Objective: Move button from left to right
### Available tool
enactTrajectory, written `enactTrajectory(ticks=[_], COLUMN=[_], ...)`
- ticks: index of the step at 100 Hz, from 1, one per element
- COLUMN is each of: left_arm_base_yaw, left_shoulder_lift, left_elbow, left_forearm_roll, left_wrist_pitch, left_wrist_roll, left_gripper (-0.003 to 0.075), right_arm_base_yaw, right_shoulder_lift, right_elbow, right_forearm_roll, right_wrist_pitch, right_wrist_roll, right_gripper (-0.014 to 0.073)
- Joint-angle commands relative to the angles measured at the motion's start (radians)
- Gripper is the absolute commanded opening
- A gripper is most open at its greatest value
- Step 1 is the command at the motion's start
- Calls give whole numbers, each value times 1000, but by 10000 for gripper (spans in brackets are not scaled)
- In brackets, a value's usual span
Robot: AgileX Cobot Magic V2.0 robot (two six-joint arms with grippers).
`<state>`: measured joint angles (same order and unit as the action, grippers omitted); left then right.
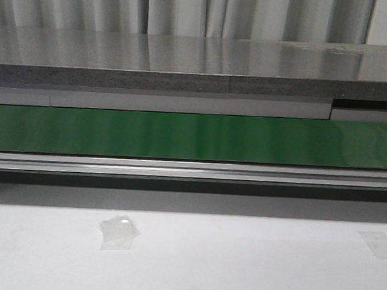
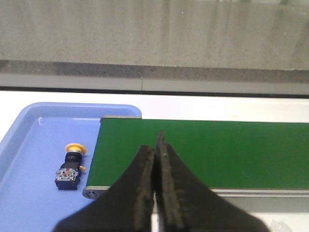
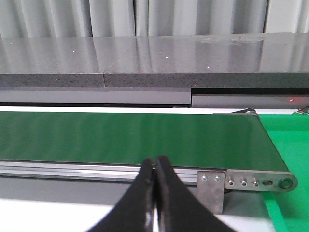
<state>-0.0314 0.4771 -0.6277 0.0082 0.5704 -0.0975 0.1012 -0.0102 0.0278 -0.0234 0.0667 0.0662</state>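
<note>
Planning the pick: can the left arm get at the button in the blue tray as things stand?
Probably yes. The button lies alone in the blue tray, nothing over it; the left end effector is shut and must open first.

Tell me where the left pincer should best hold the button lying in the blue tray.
Probably the black body of the button, from above. It lies on its side in the blue tray, and its flat sides suit the jaws better than the round yellow cap. The left pincer is shut now.

The blue tray runs off the frame's left edge; the button's tiny markings are too small to read.
</note>
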Motion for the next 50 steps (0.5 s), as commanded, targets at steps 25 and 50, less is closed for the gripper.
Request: enactTrajectory(ticks=[25, 50], left_arm_base_yaw=[-9, -9], left_shoulder_lift=[336, 466], left_elbow=[-262, -284], left_forearm_roll=[-2, -8], left_wrist_pitch=[169, 175], left_wrist_roll=[-7, -7], left_gripper=[-20, -20], right_arm_base_yaw=[3, 3], right_shoulder_lift=[-20, -20], right_elbow=[-16, -16], right_forearm_roll=[-6, -6], right_wrist_pitch=[-81, -81], right_wrist_roll=[-5, -5], right_gripper=[-68, -68])
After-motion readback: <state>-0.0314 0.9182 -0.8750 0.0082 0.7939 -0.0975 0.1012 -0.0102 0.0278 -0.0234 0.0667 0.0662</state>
